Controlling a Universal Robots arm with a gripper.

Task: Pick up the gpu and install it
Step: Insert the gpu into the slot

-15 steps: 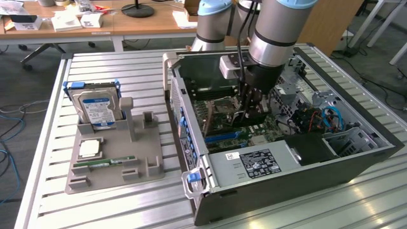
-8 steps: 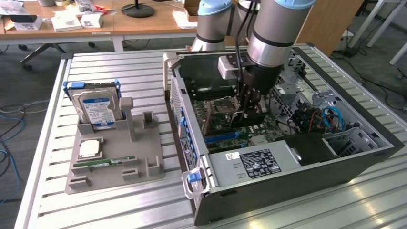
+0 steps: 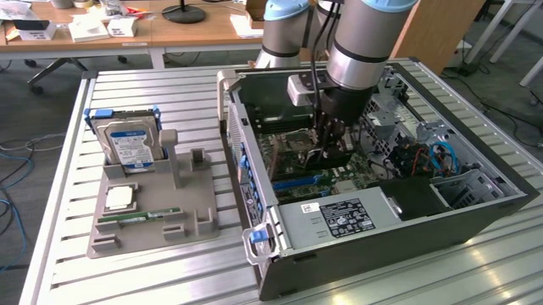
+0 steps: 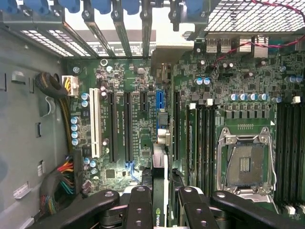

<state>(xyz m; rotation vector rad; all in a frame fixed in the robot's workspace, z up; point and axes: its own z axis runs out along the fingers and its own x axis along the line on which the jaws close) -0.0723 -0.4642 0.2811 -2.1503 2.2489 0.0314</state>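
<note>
My gripper [image 3: 332, 136] reaches down into the open computer case [image 3: 475, 216] and is shut on the gpu [image 3: 329, 157], a dark card held on edge just above the motherboard [image 3: 293, 149]. In the wrist view the black fingers [image 4: 140, 210] clamp the card's thin edge [image 4: 159, 191], and my gripper [image 4: 159, 212] has a green logo showing between its jaws. The card runs along the line of the blue expansion slot [image 4: 159, 101], with its silvery end bracket [image 4: 167, 50] toward the case's rear slot openings. I cannot tell whether the card touches the slot.
Black expansion slots [image 4: 127, 126] and a white one [image 4: 95, 121] lie beside the blue slot, with memory slots and the empty processor socket [image 4: 245, 164] on the other side. The power supply [image 3: 339, 219] fills the case's near end. A grey tray [image 3: 182, 232] holds a hard drive [image 3: 127, 143] and a memory stick [image 3: 140, 216].
</note>
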